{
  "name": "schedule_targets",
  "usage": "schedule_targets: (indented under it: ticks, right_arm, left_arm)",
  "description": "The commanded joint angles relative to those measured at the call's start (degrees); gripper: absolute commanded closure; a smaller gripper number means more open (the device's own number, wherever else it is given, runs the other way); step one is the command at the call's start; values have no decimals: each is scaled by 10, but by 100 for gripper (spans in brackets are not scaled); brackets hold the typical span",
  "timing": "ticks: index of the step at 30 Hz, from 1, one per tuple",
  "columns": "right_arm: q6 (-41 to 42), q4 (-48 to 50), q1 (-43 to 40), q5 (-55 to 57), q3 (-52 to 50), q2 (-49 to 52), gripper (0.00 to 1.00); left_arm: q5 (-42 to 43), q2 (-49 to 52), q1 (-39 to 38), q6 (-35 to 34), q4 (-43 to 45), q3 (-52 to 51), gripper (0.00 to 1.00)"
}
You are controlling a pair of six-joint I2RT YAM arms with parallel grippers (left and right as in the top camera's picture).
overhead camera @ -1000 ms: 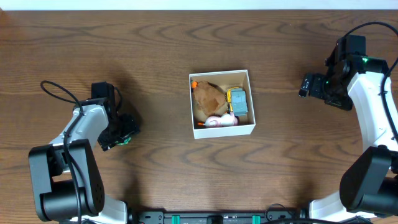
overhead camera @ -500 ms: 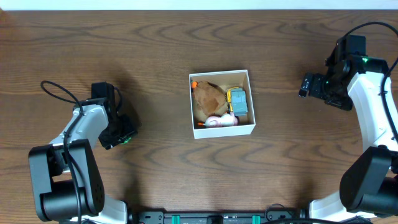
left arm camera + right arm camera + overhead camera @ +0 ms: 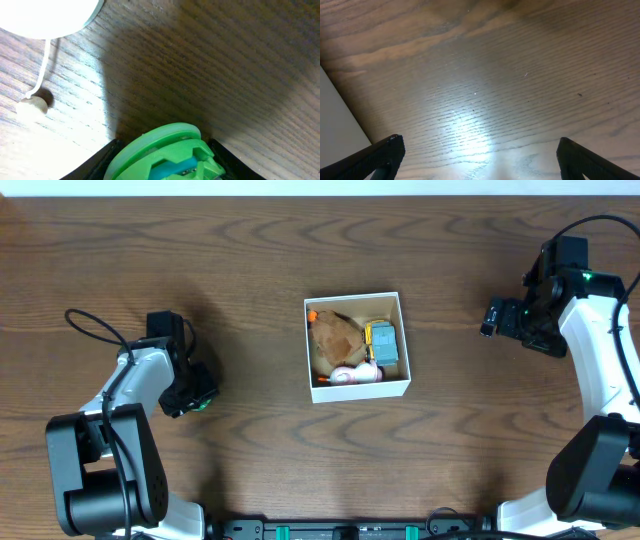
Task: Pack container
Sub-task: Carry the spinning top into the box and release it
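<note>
A dark, wood-grained bench point(image 3: 250, 280) fills nearly the whole overhead view. All we see of the room is a pale strip along the bench's far edge.

We count two robot arms. The left arm point(image 3: 135, 385) bends in from the near-left corner and the right arm point(image 3: 600, 360) reaches up the right side. Both are well clear of the middle.

One container point(image 3: 365, 389), a square white box with a tan inside, sits open at the centre of the bench, between the arms and touched by neither.

Inside the container we count three toys packed close together:
- A brown toy point(image 3: 335, 332) takes the left half.
- A yellow-and-grey toy point(image 3: 381, 340) lies against the right wall.
- A pink-and-white toy point(image 3: 352, 374) lies along the near wall.
- Small orange bits point(image 3: 313, 314) show at the box's left corners; we cannot tell what they belong to.

The left end effector point(image 3: 197, 397) hangs low over the bench, well to the left of the box. It is closing on one round green toy point(image 3: 160, 150) with a blue part, which sits between its black fingers point(image 3: 107, 155) in the left wrist view. That view also shows one white rounded object point(image 3: 45, 15) at its top-left corner, with a thin cord running down to a small pale bead point(image 3: 32, 106) on the wood.

The right end effector point(image 3: 479, 162) is released. Its two fingers point(image 3: 385, 155) are spread wide over bare wood, with nothing between them.
</note>
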Motion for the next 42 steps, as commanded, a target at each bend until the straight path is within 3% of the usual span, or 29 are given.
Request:
schedule_targets:
  ticks: [1,8,16,23,30,35,42]
  right_arm:
    - [-4,0,-2,-3,-3,1,1]
    - [-4,0,-2,-3,-3,1,1]
    - [-4,3,-2,-3,-3,1,1]
    - [-4,3,-2,-3,-3,1,1]
    - [-4,3,-2,-3,-3,1,1]
    - [-4,3,-2,-3,-3,1,1]
    - [-4,1,-2,-3,-3,1,1]
  left_arm:
    - [-4,-15,4,-1,-2,14,49]
    - [-4,-48,4,-1,-2,14,53]
    - [-4,-153,-31,17,-28,29,57]
    - [-7,-248,-163,51,-23,72,63]
    - [-54,-259,-333,135,31,118,63]
    - [-54,-229,-438,215,95,117,63]
    - [-53,-128,-485,220,102,117,63]
